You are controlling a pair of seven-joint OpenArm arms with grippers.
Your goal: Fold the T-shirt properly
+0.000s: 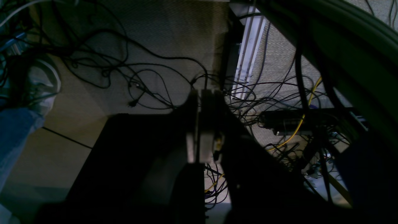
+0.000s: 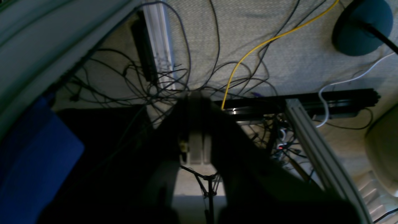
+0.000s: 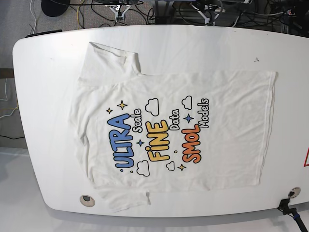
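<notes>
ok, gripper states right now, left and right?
left gripper: shut, holding nothing, parked off the table.
right gripper: shut, holding nothing; the T-shirt lies flat, untouched.

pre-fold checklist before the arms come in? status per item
1. T-shirt lies flat, print side up: ok.
2. Shirt fully on the table: ok, though the lower sleeve lies close to the near edge.
3. Upper sleeve spread out: not ok, it looks partly folded over with creases.
4. Left gripper empty: ok, jaws together, nothing between them, cabled floor beyond.
5. Right gripper empty: ok, jaws together, nothing held.
6. Arms clear of the shirt: ok, both grippers show beyond the table in the base view.
</notes>
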